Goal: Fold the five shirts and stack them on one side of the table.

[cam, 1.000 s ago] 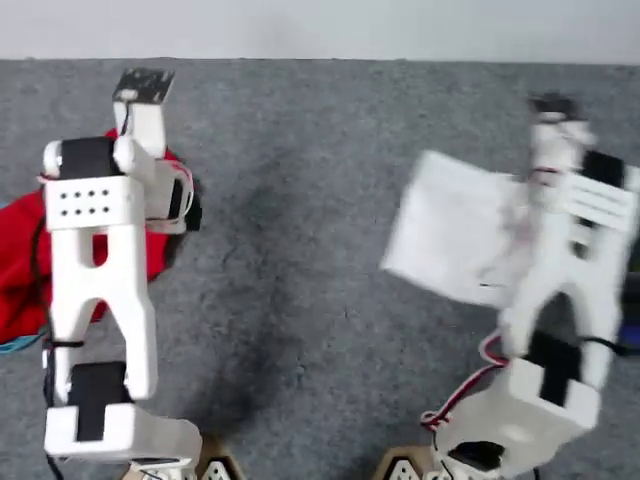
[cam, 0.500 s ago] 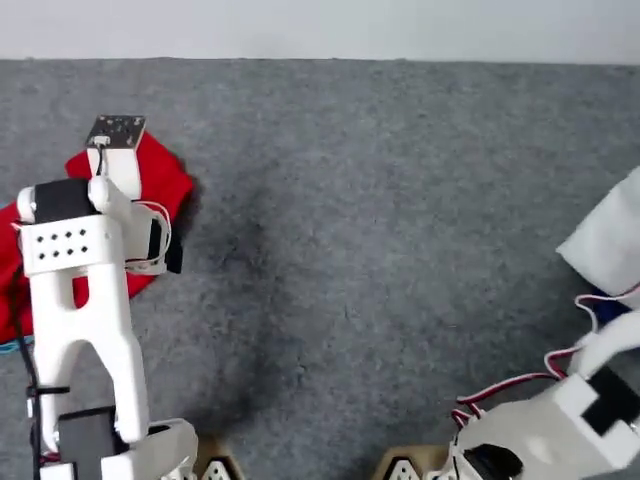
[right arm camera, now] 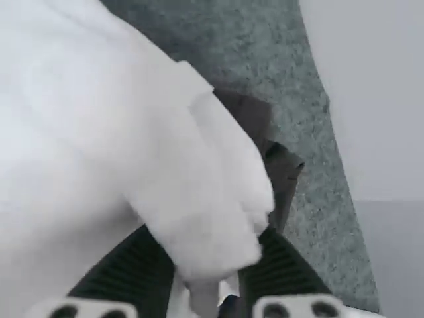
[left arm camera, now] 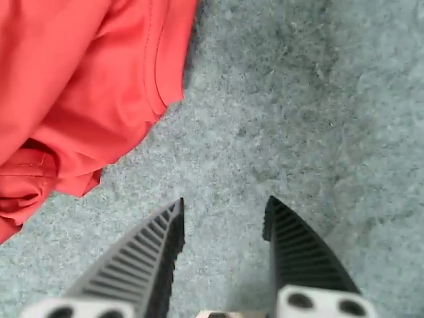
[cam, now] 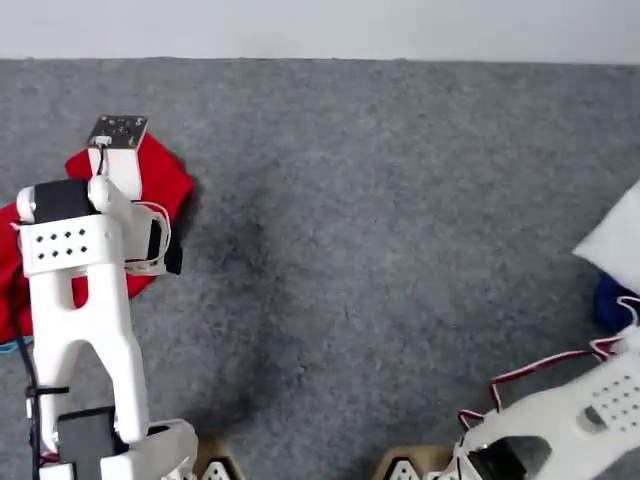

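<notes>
High view: a grey table seen from above. At the table's right edge the right gripper is clamped on a fold of a white shirt, held over a dark blue cloth that lies there. Near the table's left edge the left gripper sits above the surface with its jaws apart and empty, just beside a crumpled red shirt.

The step in hand looks like setting the white shirt on the stack. It would go best lowered flat and square onto the blue cloth before release, so the fold holds. The table's right edge is very close, so the shirt could slide off. The table's middle gives wide room for spreading the next shirt.
</notes>
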`<action>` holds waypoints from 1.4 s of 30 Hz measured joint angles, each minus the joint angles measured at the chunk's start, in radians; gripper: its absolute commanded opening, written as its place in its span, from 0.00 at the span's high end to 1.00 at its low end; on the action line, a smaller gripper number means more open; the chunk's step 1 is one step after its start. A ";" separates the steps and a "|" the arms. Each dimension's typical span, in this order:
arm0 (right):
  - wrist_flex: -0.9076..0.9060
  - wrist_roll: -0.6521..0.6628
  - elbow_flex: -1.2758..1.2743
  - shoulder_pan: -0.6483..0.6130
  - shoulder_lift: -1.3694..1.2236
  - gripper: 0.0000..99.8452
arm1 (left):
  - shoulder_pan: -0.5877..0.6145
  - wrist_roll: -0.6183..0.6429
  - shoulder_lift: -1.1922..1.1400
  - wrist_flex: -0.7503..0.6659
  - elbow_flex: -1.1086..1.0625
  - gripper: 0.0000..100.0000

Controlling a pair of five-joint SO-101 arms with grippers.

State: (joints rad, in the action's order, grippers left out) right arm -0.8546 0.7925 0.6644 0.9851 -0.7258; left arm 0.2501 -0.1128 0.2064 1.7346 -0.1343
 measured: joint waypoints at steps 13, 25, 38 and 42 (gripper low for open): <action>-0.413 -0.121 0.654 0.018 -0.252 0.76 | 0.000 0.000 0.000 -0.002 -0.063 0.82; -0.901 -0.423 0.848 -0.244 -0.226 0.76 | 0.018 0.000 0.000 -0.002 -0.051 0.79; -0.901 -0.427 0.146 -0.701 0.190 0.76 | 0.374 -0.083 -0.008 -0.256 -0.041 0.71; -0.902 -0.427 -0.063 -0.821 0.302 0.76 | 0.489 -0.186 -0.089 -0.377 -0.041 0.71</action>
State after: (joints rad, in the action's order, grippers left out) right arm -1.7568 0.3659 0.6015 0.1642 -0.4235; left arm 0.7396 -0.2984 0.1174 1.3571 -0.1757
